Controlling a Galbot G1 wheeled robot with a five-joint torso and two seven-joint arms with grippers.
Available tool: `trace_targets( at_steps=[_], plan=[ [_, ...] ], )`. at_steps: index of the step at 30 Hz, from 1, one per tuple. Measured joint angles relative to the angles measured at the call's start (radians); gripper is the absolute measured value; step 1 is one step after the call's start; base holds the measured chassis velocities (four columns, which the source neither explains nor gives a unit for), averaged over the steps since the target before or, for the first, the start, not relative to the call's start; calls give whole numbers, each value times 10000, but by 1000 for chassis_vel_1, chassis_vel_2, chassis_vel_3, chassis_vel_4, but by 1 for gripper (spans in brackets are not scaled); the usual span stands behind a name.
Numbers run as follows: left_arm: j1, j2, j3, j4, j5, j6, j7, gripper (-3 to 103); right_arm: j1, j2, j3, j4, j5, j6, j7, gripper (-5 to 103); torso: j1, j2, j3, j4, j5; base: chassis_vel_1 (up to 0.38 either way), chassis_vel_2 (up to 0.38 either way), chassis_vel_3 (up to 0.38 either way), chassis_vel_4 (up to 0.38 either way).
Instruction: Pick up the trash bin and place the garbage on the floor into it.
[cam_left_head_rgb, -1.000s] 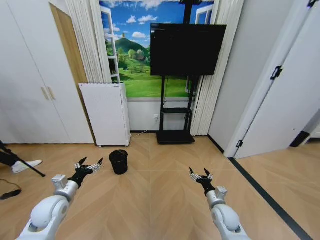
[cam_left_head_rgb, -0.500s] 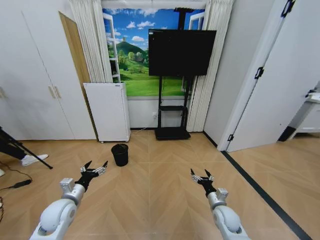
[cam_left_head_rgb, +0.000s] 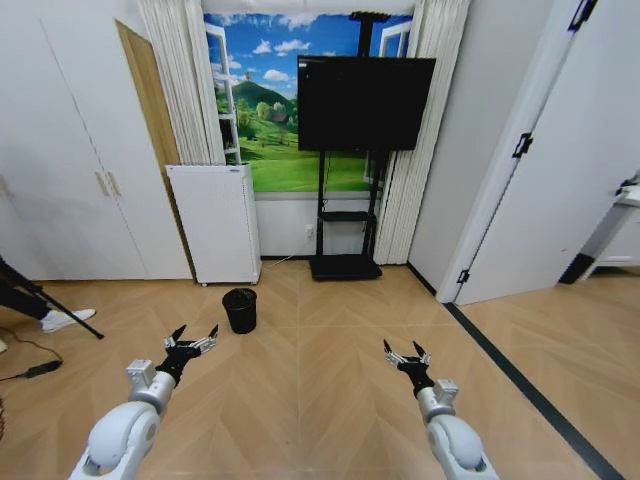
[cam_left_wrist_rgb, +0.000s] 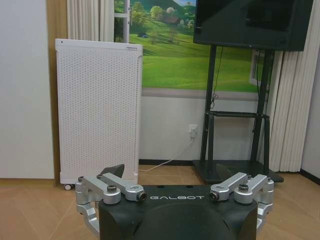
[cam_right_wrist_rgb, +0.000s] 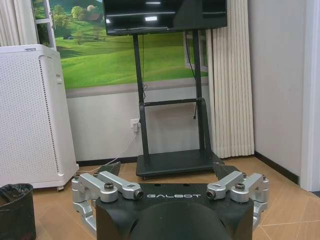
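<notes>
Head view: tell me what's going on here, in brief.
Nothing is being handled yet. The small black round trash bin stands upright on the light tan chevron parquet floor, in front of the white perforated appliance and left of the black TV stand. Both arms reach forward low over the floor: the left end effector is open, short of the bin, and the right end effector is open, well off to the bin's right. Neither touches anything.
</notes>
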Motion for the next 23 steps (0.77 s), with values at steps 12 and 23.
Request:
trace_targets(
  at_steps=[12,23],
  plan=[
    [-2,6,-9,0,0,8,0,100,4,3,1,9,-6,-13,9,100,-1,-1,-1,0,-1,0,0,0,0],
    [-3,10,-13,4,-2,10,0,100,7,3,0,17,-6,-20,10,100,-1,-3,-1,0,0,0,0,0,0]
  ],
)
